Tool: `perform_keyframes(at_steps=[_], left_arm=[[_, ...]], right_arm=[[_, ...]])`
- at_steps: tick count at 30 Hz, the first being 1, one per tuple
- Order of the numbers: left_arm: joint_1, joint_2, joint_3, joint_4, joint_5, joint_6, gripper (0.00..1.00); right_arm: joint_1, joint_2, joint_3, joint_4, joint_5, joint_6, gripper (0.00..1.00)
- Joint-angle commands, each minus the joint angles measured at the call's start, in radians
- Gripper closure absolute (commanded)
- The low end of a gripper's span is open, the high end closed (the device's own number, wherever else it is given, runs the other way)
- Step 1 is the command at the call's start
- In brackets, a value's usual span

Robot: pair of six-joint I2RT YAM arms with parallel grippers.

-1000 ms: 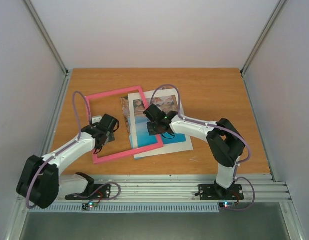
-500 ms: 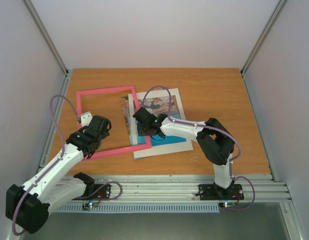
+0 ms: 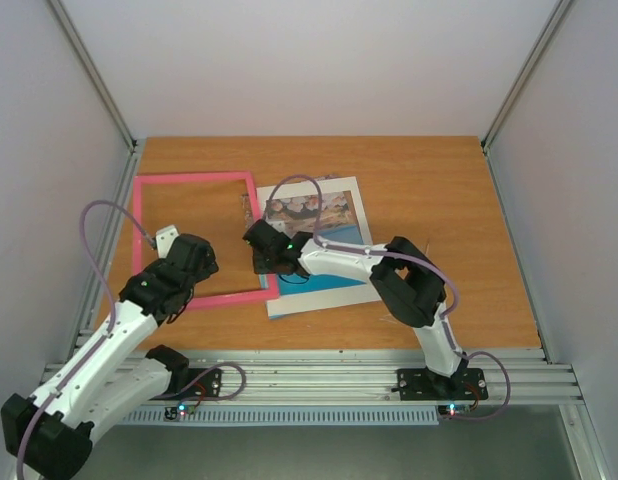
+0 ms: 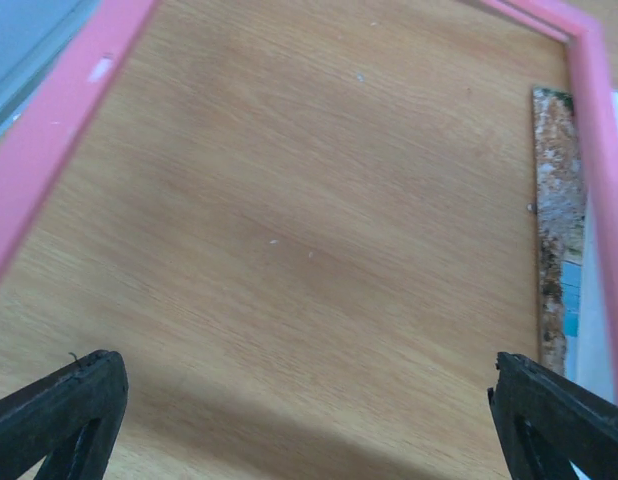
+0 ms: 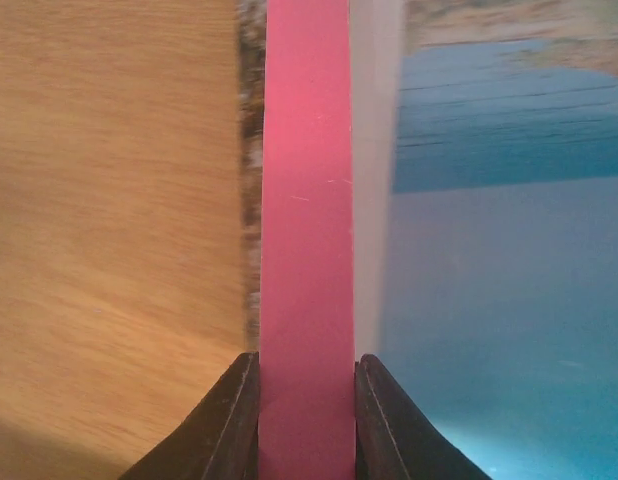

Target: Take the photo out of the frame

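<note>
The pink frame lies flat at the table's left, with bare wood showing through its opening. My right gripper is shut on the frame's right bar, one finger on each side. The photo, a seaside print, lies on a white mat just right of the frame; its blue sea shows in the right wrist view. A strip of the photo lies inside the frame's right bar. My left gripper is open and empty above the frame's near side, its fingertips wide apart.
The wooden table is walled by white panels at the back and sides. An aluminium rail runs along the near edge by the arm bases. The left arm's purple cable loops over the frame's left side.
The frame has slid left across the table, coming mostly off the photo and mat. My right gripper moved left with its bar. My left gripper rose.
</note>
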Motion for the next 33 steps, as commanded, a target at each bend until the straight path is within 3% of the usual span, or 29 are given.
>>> perform_keyframes(at_steps=[1,10,20,27,33], left_arm=[[0.000,-0.056,0.019,-0.006,0.036,-0.012,0.00],[0.000,-0.169,0.034,-0.053,0.045,-0.014,0.01],[0.000,-0.191,0.028,-0.071,0.054,-0.019,0.01],[0.000,-0.191,0.019,-0.061,0.069,-0.019,0.01],[0.000,-0.169,0.003,-0.035,0.106,-0.011,0.01]], right_arm=[[0.045,0.051,0.100,0.069,-0.014,0.078,0.93],[0.082,0.159,0.229,0.045,-0.029,0.138,0.88],[0.102,0.259,0.349,0.000,-0.060,0.196,0.79],[0.118,0.245,0.317,0.011,-0.070,0.190,0.71],[0.119,0.145,0.162,0.095,-0.059,0.159,0.62]])
